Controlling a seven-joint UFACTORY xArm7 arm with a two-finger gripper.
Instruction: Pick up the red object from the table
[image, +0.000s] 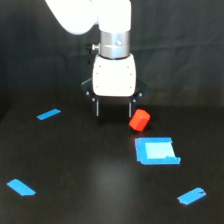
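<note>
Since the block (139, 120) looks small, solid and light, a pinch across its flat sides should hold; it lies tilted on the table (90, 175), just beside the right finger of the gripper (114, 108), whose fingers stand apart

Matt black worktop (75, 165), glossy white plastic arm shell.
Brushed metal wrist ring (115, 44); smooth matt red object (139, 120); slightly shiny blue tape patch (156, 150).

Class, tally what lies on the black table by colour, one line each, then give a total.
Red: 1, the red block
Blue: 4, three tape strips and one square patch
Total: 5
</note>
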